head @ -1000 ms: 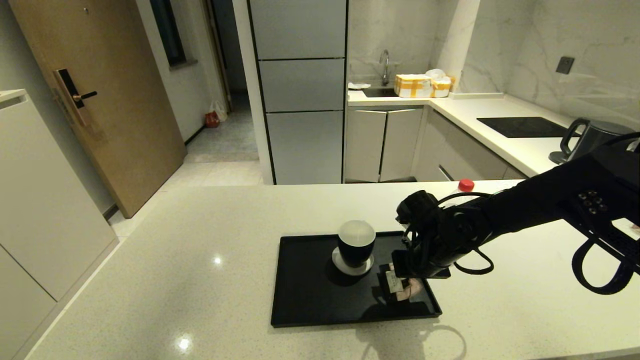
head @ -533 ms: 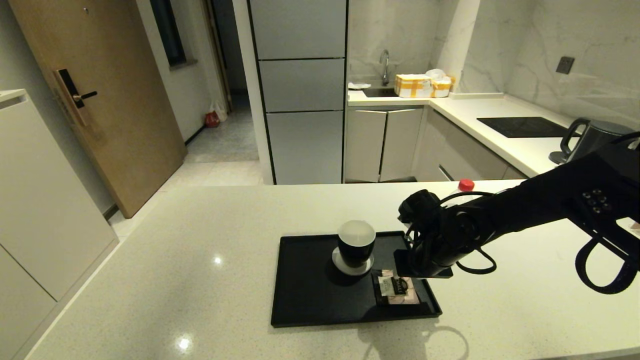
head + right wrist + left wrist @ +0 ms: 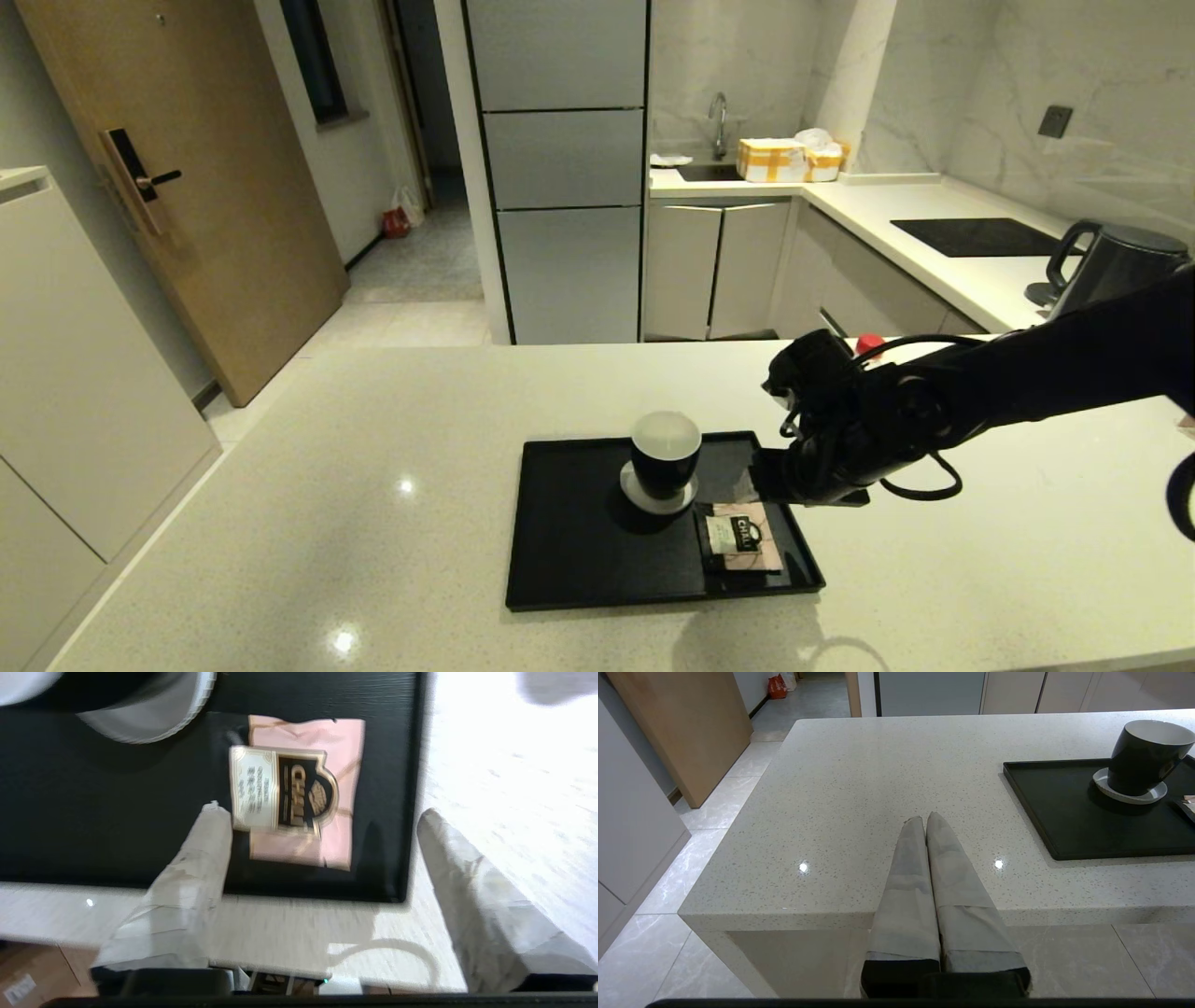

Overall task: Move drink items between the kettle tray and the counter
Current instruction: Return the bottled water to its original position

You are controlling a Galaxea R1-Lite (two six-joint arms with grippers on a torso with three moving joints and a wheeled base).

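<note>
The pink-beige tea sachet (image 3: 742, 543) lies flat in the front right corner of the black kettle tray (image 3: 588, 551), which rests on the cream counter (image 3: 373, 448). My right gripper (image 3: 786, 487) hovers just above and behind the sachet, open and holding nothing. In the right wrist view the sachet (image 3: 299, 793) shows between the spread fingers (image 3: 201, 858), with the tray's rim (image 3: 406, 812) beside it. Only the water bottle's red cap (image 3: 869, 343) peeks out behind my right arm. My left gripper (image 3: 924, 820) is shut and empty over the counter's near left part.
A black cup (image 3: 665, 453) on a round grey coaster stands mid-tray, left of the sachet. A dark kettle (image 3: 1106, 261) and a black cooktop panel (image 3: 976, 236) sit on the far right worktop. Bare counter lies right of the tray.
My right gripper has let go of the sachet, lifted off it and drawn back to the right. The sachet now lies flat and uncovered on the tray.
</note>
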